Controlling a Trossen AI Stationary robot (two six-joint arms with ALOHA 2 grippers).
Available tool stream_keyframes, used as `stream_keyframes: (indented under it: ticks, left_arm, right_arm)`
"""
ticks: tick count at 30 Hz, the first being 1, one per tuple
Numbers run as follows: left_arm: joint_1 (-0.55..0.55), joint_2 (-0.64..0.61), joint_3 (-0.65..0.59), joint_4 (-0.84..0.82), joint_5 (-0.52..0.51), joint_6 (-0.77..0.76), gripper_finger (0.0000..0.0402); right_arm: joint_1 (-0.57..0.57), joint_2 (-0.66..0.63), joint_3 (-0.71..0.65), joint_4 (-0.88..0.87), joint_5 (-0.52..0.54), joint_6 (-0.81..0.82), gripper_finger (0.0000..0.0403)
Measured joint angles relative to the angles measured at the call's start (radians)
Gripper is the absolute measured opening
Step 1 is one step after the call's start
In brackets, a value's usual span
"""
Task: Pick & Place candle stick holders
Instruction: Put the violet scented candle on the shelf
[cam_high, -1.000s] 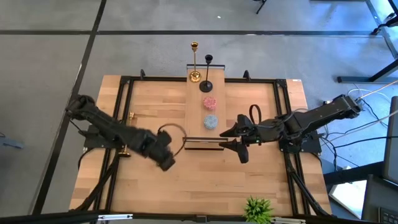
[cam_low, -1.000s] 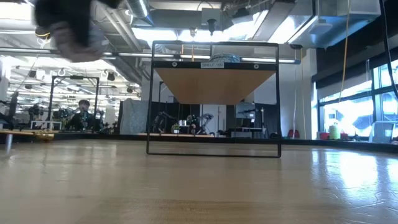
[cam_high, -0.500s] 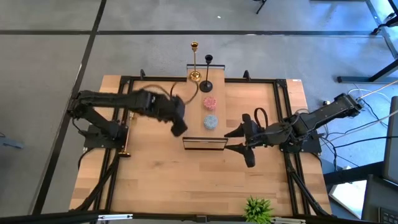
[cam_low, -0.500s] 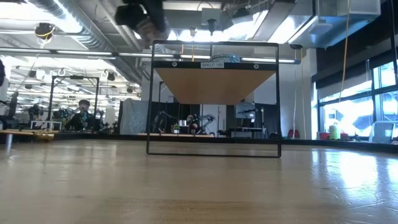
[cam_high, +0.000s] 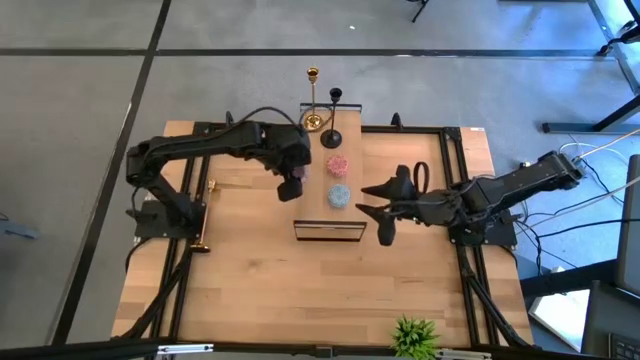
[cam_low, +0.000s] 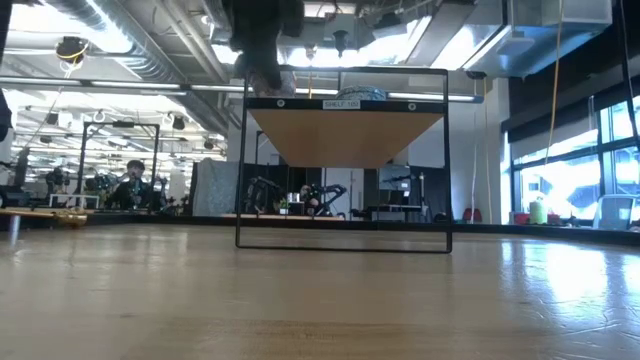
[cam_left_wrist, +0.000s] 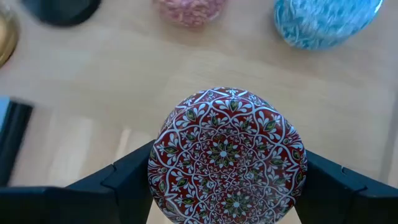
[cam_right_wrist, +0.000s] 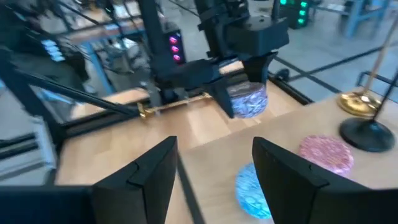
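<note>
A gold candle stick holder (cam_high: 313, 100) and a black one (cam_high: 333, 115) stand upright on their round bases at the far end of a wooden shelf top (cam_high: 315, 205). A second gold one (cam_high: 210, 186) lies on the table at the left; it also shows in the low view (cam_low: 60, 213). My left gripper (cam_high: 292, 183) is shut on a round red-and-white patterned piece (cam_left_wrist: 227, 155) above the shelf's left edge. My right gripper (cam_high: 377, 212) is open and empty, just right of the shelf. My left gripper pinches the round patterned piece between its two fingers (cam_left_wrist: 127, 180), at two opposite points of its rim (cam_left_wrist: 155, 168). The fingers come from above, pointing down. The piece is lifted clear, its patterned face up; it also shows in the right wrist view (cam_right_wrist: 249, 99).
A pink patterned disc (cam_high: 337, 163) and a blue one (cam_high: 339, 196) sit on the shelf top between the candle stick holders and its near end. The shelf's black frame (cam_low: 345, 160) stands mid-table. A green plant (cam_high: 415, 335) is at the near edge.
My left gripper has swung from the table's near left, up and toward the far edge and the shelf, carrying the patterned piece clear of the table. My right gripper has shifted a little toward the far edge, staying open.
</note>
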Motion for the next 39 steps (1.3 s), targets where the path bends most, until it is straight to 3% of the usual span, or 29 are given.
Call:
stream_keyframes:
  ticks: [7,18,23,28,39]
  left_arm:
    - [0.025,0.083,0.05,-0.03,0.033,0.16,0.0292]
    - [0.001,0.245,0.273,-0.167,0.067,0.256,0.0292]
    - [-0.013,0.274,0.282,-0.186,0.074,0.275,0.0292]
    - [-0.029,0.274,0.282,-0.161,0.01,0.311,0.0292]
    - [-0.015,0.302,0.284,-0.157,0.028,0.319,0.0292]
  right_arm:
    - [-0.044,0.015,0.0,0.003,0.025,0.02,0.0213]
    - [-0.086,0.008,0.0,-0.03,0.023,0.019,0.0213]
    - [-0.086,0.003,0.0,-0.039,0.023,0.019,0.0213]
    - [-0.085,0.003,0.0,-0.039,0.023,0.019,0.0213]
    - [-0.083,0.003,0.0,-0.038,0.02,0.019,0.0213]
